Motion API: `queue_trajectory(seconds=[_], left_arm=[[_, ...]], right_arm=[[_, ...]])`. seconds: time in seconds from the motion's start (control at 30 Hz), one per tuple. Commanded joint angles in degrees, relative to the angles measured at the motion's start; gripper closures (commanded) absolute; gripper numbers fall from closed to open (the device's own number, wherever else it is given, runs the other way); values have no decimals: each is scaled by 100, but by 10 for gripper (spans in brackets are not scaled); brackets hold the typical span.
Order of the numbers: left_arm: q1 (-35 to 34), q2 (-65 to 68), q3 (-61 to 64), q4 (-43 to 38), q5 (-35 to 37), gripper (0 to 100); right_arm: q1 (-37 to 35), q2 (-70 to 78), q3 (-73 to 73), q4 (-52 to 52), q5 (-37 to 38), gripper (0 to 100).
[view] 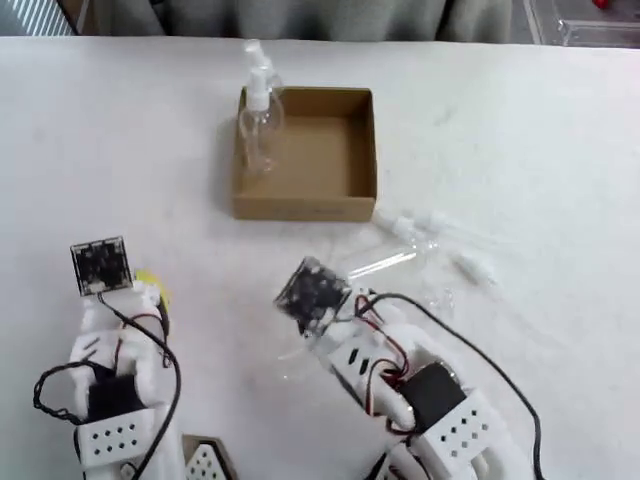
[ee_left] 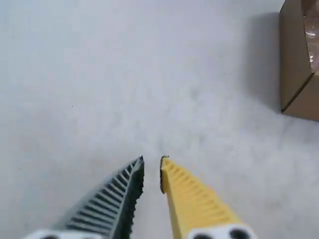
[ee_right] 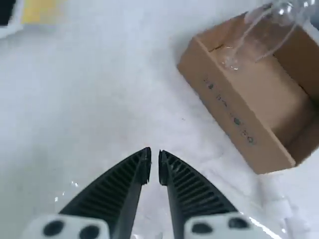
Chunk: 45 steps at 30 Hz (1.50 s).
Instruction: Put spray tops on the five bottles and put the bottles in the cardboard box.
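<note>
We find two bottles (view: 259,125) with their spray tops on, standing in the cardboard box (view: 300,208) at the far left corner. Loose spray tops (view: 425,225), and possibly clear bottles, lie just beside the box on the table (view: 520,130). The left gripper (ee_left: 152,160) and the right gripper (ee_right: 154,152) both hover with jaws together, holding nothing.

We see the left gripper (ee_left: 152,168) with one dark grey ridged finger and one yellow ridged finger. The right gripper (ee_right: 154,162) has two black ridged fingers. Beyond its fingertips, the cardboard box (ee_right: 234,119) is brown with dark print on its wall. In it are two clear bottles (view: 262,130) with white spray tops (view: 258,75). The table (view: 120,140) is white.
</note>
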Motion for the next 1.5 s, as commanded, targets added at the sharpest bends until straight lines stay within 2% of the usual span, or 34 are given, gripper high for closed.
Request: queue_trajectory(seconds=[0.0, 0.1, 0.3, 0.53, 0.63, 0.77, 0.93, 1.17, 1.27, 1.37, 1.4, 1.47], left_arm=[[-48, -92, -26, 26, -70, 943], [-40, -92, -26, 26, -70, 943], [-40, -92, -26, 26, -79, 943], [-40, -92, -18, 26, -79, 943], [-40, -92, -18, 26, -79, 943], [-40, -92, -18, 26, -88, 943], [-31, -92, -18, 26, -88, 943], [-31, -92, -18, 26, -88, 943], [-31, -92, -18, 26, -88, 943], [-31, -92, -18, 26, -88, 943], [-31, -92, -18, 26, -88, 943], [-31, -92, -18, 26, -88, 943]], right_arm=[[-347, -4, -615, 752, 1125, 981], [-655, 242, -756, 1411, 1653, 981], [-1051, 1868, -1160, 2053, 2013, 963], [-1059, 3714, -1996, 2079, 2013, 716], [-1059, 3873, -2259, 2079, 2013, 671], [-1112, 4040, -2198, 2026, 2022, 672], [-1323, 4743, -1547, 1182, 2004, 672], [-1297, 5622, -1503, 242, 1908, 676], [-1297, 5763, -1582, 207, 1327, 771], [-1297, 5736, -1899, 207, 826, 980], [-1279, 5710, -2013, 215, 686, 994], [-1121, 5622, -2233, 242, 360, 943]])
